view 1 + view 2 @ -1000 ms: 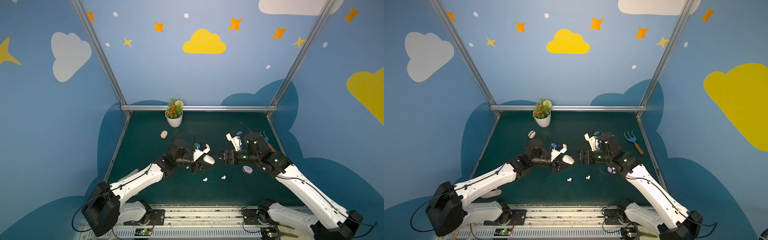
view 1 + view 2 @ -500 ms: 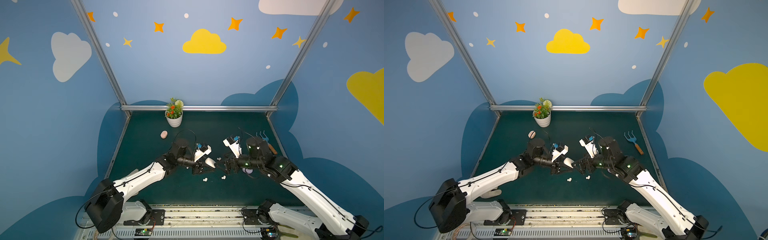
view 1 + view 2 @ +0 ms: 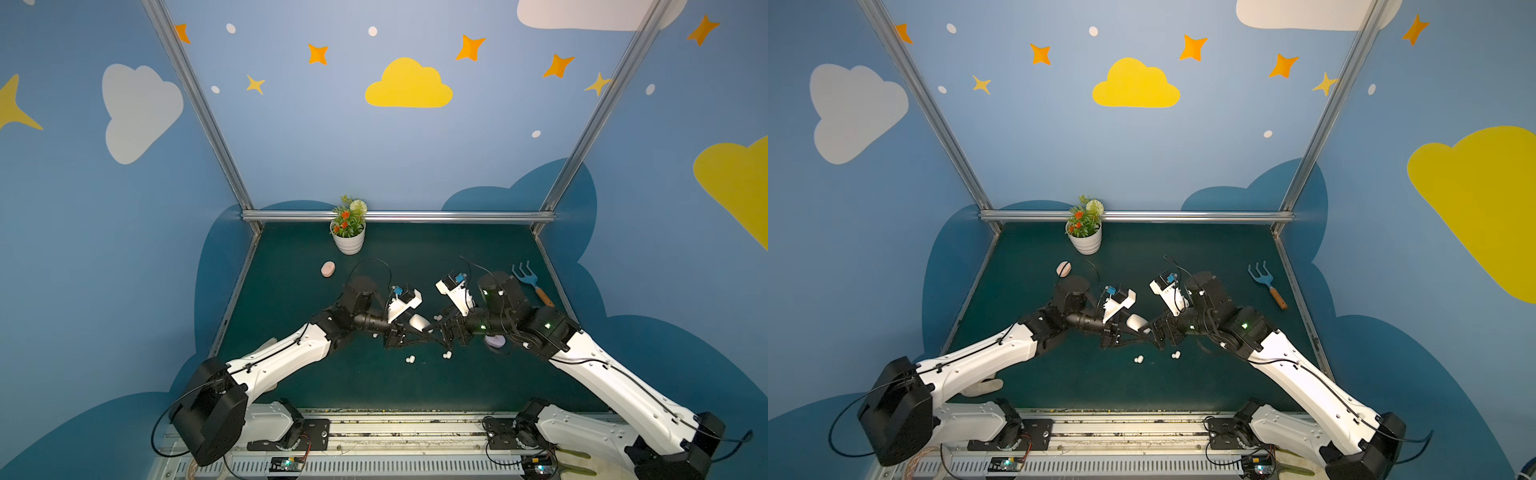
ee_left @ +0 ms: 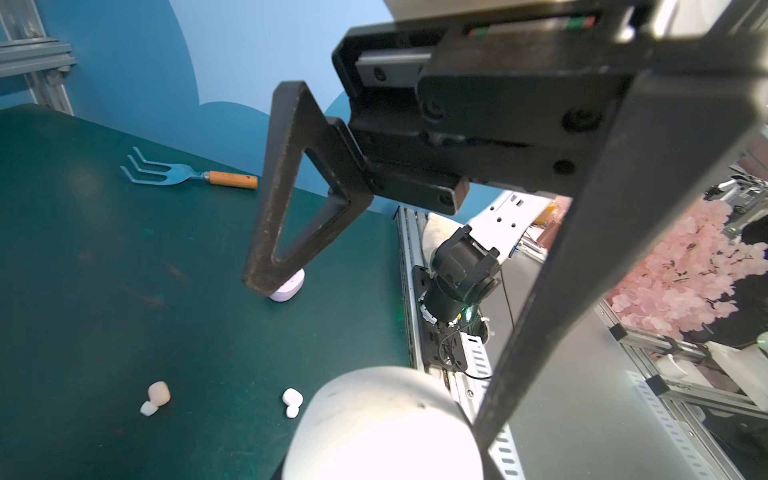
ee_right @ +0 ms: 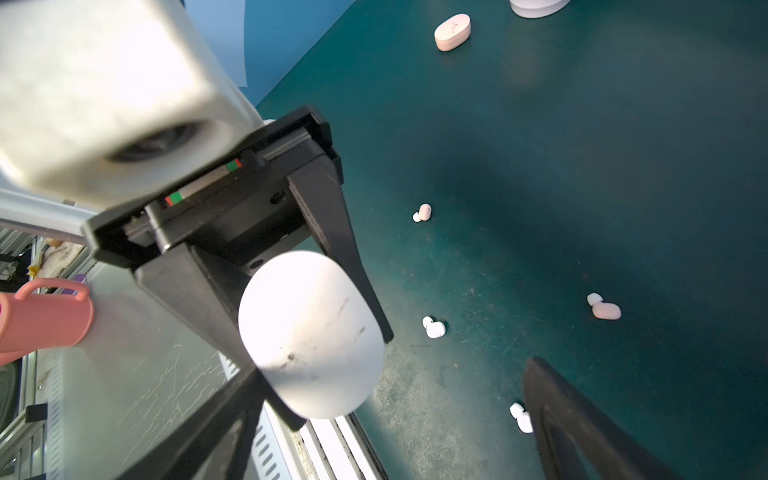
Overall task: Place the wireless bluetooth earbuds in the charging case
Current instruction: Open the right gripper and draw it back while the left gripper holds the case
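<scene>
My left gripper (image 3: pixel 409 332) is shut on a white oval charging case (image 3: pixel 419 321), held above the green table near its middle; the case shows at the bottom of the left wrist view (image 4: pixel 382 424). My right gripper (image 3: pixel 440 334) faces it with jaws open wide. In the right wrist view the case (image 5: pixel 311 345) sits close to one of that gripper's fingers (image 5: pixel 582 428), and nothing is gripped. Several tiny earbuds lie loose on the table: two in front of the grippers (image 3: pixel 410 359) (image 3: pixel 447 354) and one behind (image 3: pixel 437 317). Others show in the right wrist view (image 5: pixel 604 309) (image 5: pixel 423 212).
A lilac case (image 3: pixel 494 341) lies under the right arm and a pink case (image 3: pixel 328 269) at the back left. A potted plant (image 3: pixel 348 232) stands by the back rail. A blue hand rake (image 3: pixel 528 280) lies at the right edge.
The right gripper has come down and in towards the white case, its open jaws now close beside it. The left gripper has kept hold of the case and barely moved.
</scene>
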`<state>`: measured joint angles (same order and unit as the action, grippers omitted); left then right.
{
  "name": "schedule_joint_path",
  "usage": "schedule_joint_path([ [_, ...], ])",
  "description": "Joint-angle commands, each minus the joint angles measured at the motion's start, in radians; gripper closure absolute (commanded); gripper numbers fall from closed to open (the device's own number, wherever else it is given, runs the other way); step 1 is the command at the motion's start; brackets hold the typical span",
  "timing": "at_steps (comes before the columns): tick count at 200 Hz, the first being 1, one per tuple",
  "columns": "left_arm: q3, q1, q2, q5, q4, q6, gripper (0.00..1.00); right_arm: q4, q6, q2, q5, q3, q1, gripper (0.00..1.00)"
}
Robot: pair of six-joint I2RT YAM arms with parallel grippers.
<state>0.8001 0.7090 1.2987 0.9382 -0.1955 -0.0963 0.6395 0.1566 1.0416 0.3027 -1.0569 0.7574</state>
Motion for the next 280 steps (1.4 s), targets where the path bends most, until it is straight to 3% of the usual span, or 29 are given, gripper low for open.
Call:
schedule_joint_path([
  [1, 0.014, 0.015, -0.032, 0.054, -0.030, -0.016, 0.82, 0.021, 0.018, 0.024, -0.105, -0.026, -0.018, 0.06],
  [65, 0.011, 0.024, -0.040, 0.049, -0.024, -0.028, 0.83, 0.036, 0.058, 0.029, -0.146, -0.055, -0.083, 0.06],
  [151, -0.004, 0.029, -0.050, 0.047, -0.052, -0.008, 0.84, 0.029, 0.086, 0.042, -0.103, -0.061, -0.095, 0.06],
  [185, -0.021, 0.027, -0.052, -0.035, -0.053, 0.009, 0.85, 0.061, 0.108, 0.025, -0.091, -0.075, -0.098, 0.06],
  [245, -0.060, 0.002, -0.090, -0.096, -0.069, 0.049, 0.85, 0.173, 0.271, -0.040, -0.086, -0.054, -0.112, 0.03],
  [280, -0.106, 0.001, -0.139, -0.151, -0.117, 0.079, 0.85, 0.139, 0.414, -0.061, -0.069, 0.117, -0.112, 0.03],
])
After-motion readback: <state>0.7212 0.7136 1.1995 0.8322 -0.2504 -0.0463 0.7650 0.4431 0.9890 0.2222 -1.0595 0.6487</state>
